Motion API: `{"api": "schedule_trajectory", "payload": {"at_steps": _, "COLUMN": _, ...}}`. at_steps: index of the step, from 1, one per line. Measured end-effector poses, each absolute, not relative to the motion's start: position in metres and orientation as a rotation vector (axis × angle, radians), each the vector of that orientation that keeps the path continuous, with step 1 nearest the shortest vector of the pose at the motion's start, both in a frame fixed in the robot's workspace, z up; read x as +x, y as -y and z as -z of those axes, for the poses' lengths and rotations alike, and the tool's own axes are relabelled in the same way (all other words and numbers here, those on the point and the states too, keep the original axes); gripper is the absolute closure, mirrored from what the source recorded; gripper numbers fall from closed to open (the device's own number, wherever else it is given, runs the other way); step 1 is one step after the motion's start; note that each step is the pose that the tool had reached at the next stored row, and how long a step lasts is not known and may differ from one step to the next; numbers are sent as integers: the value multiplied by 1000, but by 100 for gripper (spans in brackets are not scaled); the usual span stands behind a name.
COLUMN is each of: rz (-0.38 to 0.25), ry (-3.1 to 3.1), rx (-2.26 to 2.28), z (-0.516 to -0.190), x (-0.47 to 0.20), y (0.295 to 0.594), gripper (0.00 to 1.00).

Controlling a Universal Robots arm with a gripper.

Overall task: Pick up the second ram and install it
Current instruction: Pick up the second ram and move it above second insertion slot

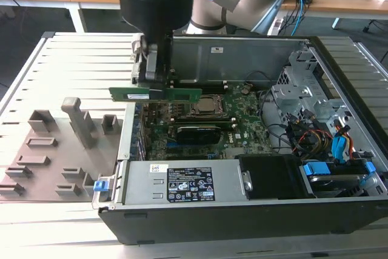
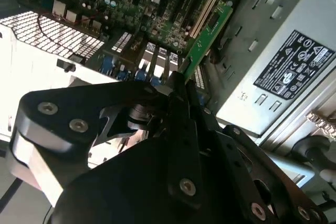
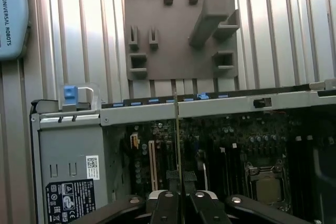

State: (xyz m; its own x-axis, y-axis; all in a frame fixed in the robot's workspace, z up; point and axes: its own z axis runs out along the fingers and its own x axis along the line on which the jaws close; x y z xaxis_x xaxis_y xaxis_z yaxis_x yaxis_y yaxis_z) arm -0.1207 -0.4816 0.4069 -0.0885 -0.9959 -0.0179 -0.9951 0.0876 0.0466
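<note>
The second ram (image 1: 155,94) is a slim green stick held level in the air, over the edge of the open computer case on the exterior view's left. My gripper (image 1: 149,79) comes down from above and is shut on the stick near its middle. In the second wrist view the ram (image 2: 208,36) juts out from between the black fingers (image 2: 177,109), above the motherboard (image 2: 131,3) and its slots. In the first wrist view the ram (image 3: 177,135) shows edge-on as a thin line running from the gripper (image 3: 178,181) across the case wall.
The motherboard (image 1: 242,127) carries a processor socket (image 1: 206,108) and a black expansion card (image 1: 197,133). A power supply (image 1: 188,183) lies along the case front. A grey holder plate with blocks (image 1: 54,150) lies outside the case on the exterior view's left. Drive bays and cables (image 1: 327,144) sit on the right.
</note>
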Motion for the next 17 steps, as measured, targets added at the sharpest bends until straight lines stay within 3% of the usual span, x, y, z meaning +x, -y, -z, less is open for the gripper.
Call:
{"api": "schedule_trajectory", "payload": {"at_steps": 11, "rz": 73, "ry": 2303, "rx": 2108, "z": -407, "x": -73, "y": 473, "gripper": 86}}
{"api": "schedule_trajectory", "payload": {"at_steps": 17, "rz": 73, "ry": 2303, "rx": 2108, "z": -407, "x": -60, "y": 439, "gripper": 86}}
